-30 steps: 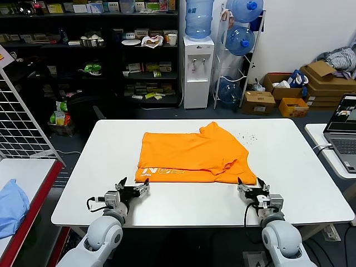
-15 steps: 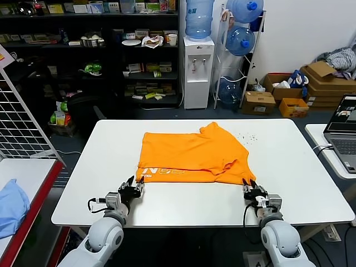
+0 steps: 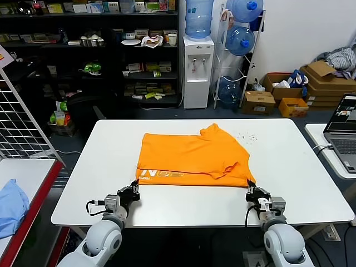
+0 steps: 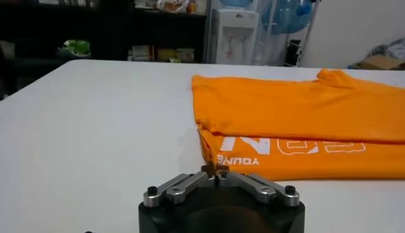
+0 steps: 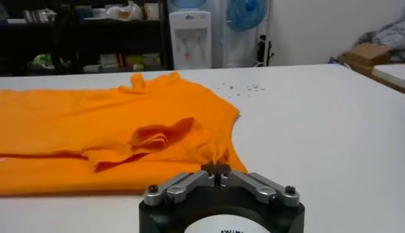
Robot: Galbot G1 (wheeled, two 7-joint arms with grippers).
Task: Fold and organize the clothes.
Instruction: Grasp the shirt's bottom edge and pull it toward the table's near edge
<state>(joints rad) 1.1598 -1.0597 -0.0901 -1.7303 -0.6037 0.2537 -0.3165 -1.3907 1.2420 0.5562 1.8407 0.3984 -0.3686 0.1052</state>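
The orange t-shirt (image 3: pixel 192 158) lies partly folded on the white table (image 3: pixel 111 150), white lettering along its near edge. My left gripper (image 3: pixel 135 186) is shut on the shirt's near left corner; in the left wrist view (image 4: pixel 214 172) the fabric (image 4: pixel 297 120) is pinched between the fingertips. My right gripper (image 3: pixel 250 187) is shut on the near right corner; in the right wrist view (image 5: pixel 216 168) the shirt (image 5: pixel 114 126) rises into the closed tips.
A second table with a light blue cloth (image 3: pixel 11 206) stands at the left. A laptop (image 3: pixel 345 130) sits on a table at the right. Shelves, a water dispenser (image 3: pixel 198 67) and cardboard boxes stand behind.
Both grippers closed on the shirt's near corners, and the near edge has been drawn slightly toward the table's front.
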